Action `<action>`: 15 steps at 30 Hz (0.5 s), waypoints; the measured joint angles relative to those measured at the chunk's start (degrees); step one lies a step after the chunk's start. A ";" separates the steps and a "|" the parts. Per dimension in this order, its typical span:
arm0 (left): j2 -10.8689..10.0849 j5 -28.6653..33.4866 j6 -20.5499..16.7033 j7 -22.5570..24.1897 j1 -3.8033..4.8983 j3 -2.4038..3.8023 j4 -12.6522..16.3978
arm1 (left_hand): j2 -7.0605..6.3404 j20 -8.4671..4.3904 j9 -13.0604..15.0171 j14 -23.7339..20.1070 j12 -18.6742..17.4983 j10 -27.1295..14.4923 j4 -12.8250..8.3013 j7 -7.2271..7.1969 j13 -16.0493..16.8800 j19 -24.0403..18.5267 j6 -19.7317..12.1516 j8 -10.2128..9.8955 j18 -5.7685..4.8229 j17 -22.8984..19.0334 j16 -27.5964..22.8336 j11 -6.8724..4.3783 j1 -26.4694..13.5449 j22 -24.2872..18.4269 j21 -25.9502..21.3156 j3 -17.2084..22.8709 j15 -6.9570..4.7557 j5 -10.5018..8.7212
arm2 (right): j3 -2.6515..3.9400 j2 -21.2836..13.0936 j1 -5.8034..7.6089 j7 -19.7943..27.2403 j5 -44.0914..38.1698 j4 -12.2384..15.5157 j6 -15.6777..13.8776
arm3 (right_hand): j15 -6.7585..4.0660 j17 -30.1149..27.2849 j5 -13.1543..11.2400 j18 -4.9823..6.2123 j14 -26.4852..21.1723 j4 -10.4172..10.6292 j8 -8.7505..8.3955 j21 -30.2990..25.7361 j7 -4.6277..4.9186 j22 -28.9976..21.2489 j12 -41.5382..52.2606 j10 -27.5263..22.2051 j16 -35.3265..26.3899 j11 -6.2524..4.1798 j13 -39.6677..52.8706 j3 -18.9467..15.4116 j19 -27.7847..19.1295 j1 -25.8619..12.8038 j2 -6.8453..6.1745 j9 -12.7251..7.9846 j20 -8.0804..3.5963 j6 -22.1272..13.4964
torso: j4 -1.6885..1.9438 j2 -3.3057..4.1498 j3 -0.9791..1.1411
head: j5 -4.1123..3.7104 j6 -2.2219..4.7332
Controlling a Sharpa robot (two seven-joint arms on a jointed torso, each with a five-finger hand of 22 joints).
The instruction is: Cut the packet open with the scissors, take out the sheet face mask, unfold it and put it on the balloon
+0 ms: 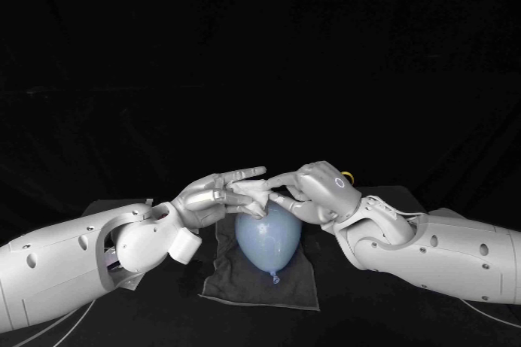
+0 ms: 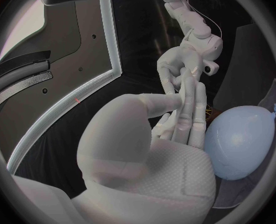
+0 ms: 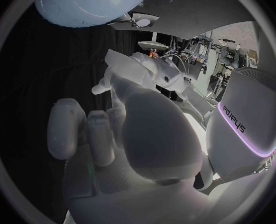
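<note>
The balloon (image 1: 266,240) lies on a grey cloth (image 1: 233,287) on the surface. Just over its far end I have the mask (image 1: 252,193) bunched between both hands. My left hand (image 1: 211,198) pinches one side and my right hand (image 1: 322,187) the other. It looks limp, damp and easily torn, so I'd hold it by the outer edges. Fingers hide how far it has opened.
</note>
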 measured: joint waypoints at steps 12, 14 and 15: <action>0.01 0.00 0.03 -0.15 0.00 0.00 -0.07 | -0.05 0.06 -0.01 -0.01 0.00 -0.20 0.00 0.00 0.01 -0.07 0.00 0.00 0.00 0.00 0.00 0.20 -0.10 -0.02 0.20 0.00 0.02 0.19 | 0.03 -0.34 0.00 0.31 0.10 0.13 -0.04 | -0.52 -0.05 0.00 -0.01 0.08 -1.17 2.66 0.67 -0.87 0.00 0.01 -0.13 0.07 -0.55 0.03 2.44 0.23 -1.72 1.31 1.53 -0.43 2.29 | -0.03 -0.03 -0.02 | 0.01 0.03; 0.01 0.00 0.03 -0.17 0.00 0.00 -0.08 | -0.05 0.09 -0.01 -0.09 0.00 -0.20 0.00 0.00 0.01 -0.09 0.00 0.00 0.00 0.00 0.00 0.20 -0.10 -0.02 0.20 0.00 0.09 0.19 | 0.03 -0.38 0.00 0.35 0.12 0.14 -0.04 | -0.52 -0.05 0.00 -0.01 0.07 -1.17 2.67 0.93 -0.87 -0.01 0.01 -0.12 0.07 -0.56 0.03 2.44 0.23 -1.77 1.26 1.66 -0.43 2.29 | -0.02 -0.03 -0.02 | 0.01 0.04; 0.01 0.00 0.03 -0.17 0.00 0.00 -0.09 | -0.05 0.09 -0.01 -0.09 0.00 -0.20 0.00 0.00 0.01 -0.09 0.00 0.00 0.00 0.00 0.00 0.20 -0.10 -0.02 0.20 0.00 0.10 0.19 | 0.03 -0.41 0.00 0.37 0.13 0.14 -0.04 | -0.62 -0.05 0.00 -0.01 0.01 -1.26 2.83 0.93 -0.87 -0.01 0.01 -0.01 0.07 -0.68 0.03 2.53 0.23 -1.93 1.23 1.72 -0.43 2.29 | -0.01 -0.03 -0.02 | 0.01 0.04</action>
